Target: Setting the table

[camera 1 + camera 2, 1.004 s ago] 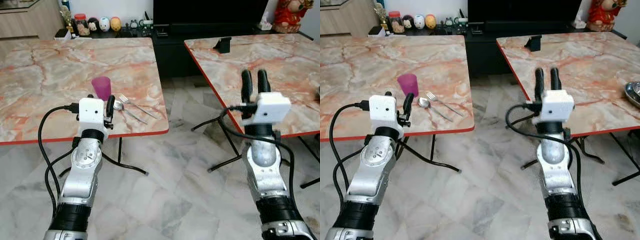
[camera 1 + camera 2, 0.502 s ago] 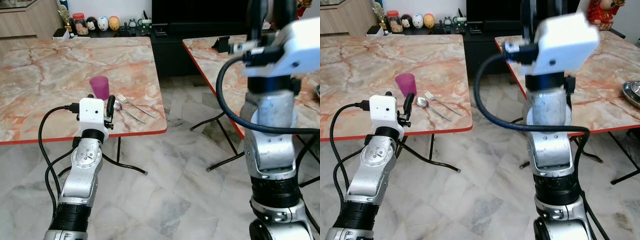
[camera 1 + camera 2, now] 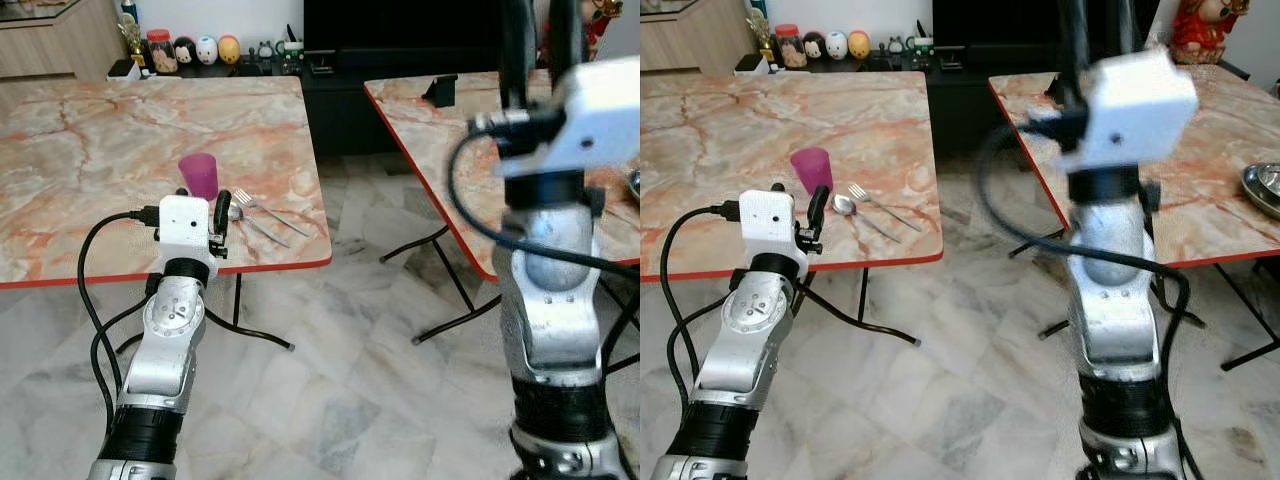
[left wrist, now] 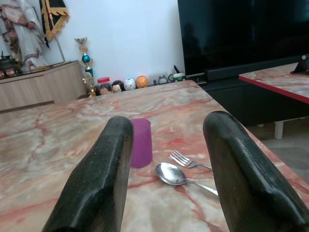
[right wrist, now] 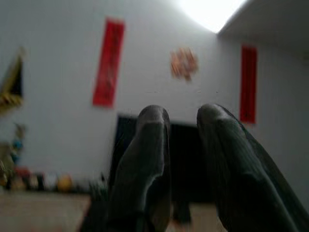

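A purple cup point(image 3: 199, 175) stands upright near the front right corner of the left marble table point(image 3: 90, 130). Just right of it lie a spoon point(image 3: 246, 218) and a fork point(image 3: 268, 210), side by side. My left gripper point(image 4: 169, 124) hovers at the table's front edge, open, pointing at the cup and cutlery with nothing between its fingers. My right arm is raised high, close to the camera. Its gripper point(image 5: 183, 116) points up toward the far wall, the fingers a narrow gap apart and empty.
A second marble table point(image 3: 440, 130) stands to the right across a tiled gap, with a black stand point(image 3: 443, 90) on it and a metal bowl point(image 3: 1266, 186) at its right edge. A dark TV console with small figurines point(image 3: 205, 47) lines the back wall.
My right arm has swung up from beside the right table to high in front of the camera, then shifted a little to the right. The left arm, cup and cutlery have not moved.
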Available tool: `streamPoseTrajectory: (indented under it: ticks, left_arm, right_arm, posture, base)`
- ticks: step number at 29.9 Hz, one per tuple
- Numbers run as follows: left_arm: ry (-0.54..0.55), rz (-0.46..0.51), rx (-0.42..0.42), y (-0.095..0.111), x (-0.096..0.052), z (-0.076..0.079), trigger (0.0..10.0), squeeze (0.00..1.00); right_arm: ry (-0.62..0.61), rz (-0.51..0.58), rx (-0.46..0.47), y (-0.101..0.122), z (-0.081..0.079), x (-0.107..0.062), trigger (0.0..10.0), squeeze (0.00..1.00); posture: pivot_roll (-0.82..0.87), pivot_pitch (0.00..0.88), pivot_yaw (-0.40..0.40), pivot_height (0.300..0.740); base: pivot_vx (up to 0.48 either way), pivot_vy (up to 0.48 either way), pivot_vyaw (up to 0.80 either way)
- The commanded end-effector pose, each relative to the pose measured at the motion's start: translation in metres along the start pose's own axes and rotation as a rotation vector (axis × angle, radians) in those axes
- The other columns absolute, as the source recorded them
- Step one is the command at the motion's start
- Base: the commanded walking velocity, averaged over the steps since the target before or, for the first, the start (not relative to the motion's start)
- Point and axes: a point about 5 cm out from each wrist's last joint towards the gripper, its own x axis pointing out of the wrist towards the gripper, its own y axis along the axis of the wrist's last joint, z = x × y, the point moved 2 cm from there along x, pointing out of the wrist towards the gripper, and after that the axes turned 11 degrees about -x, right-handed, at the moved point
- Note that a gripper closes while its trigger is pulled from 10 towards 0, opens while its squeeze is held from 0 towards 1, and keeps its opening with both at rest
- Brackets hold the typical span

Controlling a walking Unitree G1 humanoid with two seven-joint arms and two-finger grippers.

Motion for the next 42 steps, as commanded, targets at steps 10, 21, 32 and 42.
streamPoseTrajectory:
  ticks: [10, 21, 32, 42]
  left_arm:
    - [0.002, 0.017, 0.011, 0.002, 0.002, 0.001, 10.0, 0.00]
    - [0.008, 0.017, 0.010, 0.002, 0.002, 0.001, 10.0, 0.00]
    - [0.007, 0.004, 0.018, -0.001, -0.002, -0.002, 10.0, 0.00]
    - [0.005, 0.002, 0.018, -0.001, -0.001, -0.003, 10.0, 0.00]
  right_arm:
    - [0.048, -0.761, 0.033, -0.169, -0.004, -0.137, 10.0, 0.00]
    - [0.195, -1.322, 0.023, -0.217, -0.020, -0.288, 10.0, 0.00]
    - [0.336, -1.499, -0.006, -0.209, -0.037, -0.345, 10.0, 0.00]
    - [0.384, -1.730, -0.086, -0.199, -0.024, -0.401, 10.0, 0.00]
  posture:
    - [0.06, 0.000, -0.017, 0.740]
    - [0.06, 0.000, -0.019, 0.740]
    - [0.05, 0.000, -0.013, 0.740]
    - [0.06, 0.000, -0.015, 0.740]
  base:
    - [0.000, 0.000, 0.00]
    - [0.000, 0.000, 0.00]
    - [0.000, 0.000, 0.00]
    - [0.000, 0.000, 0.00]
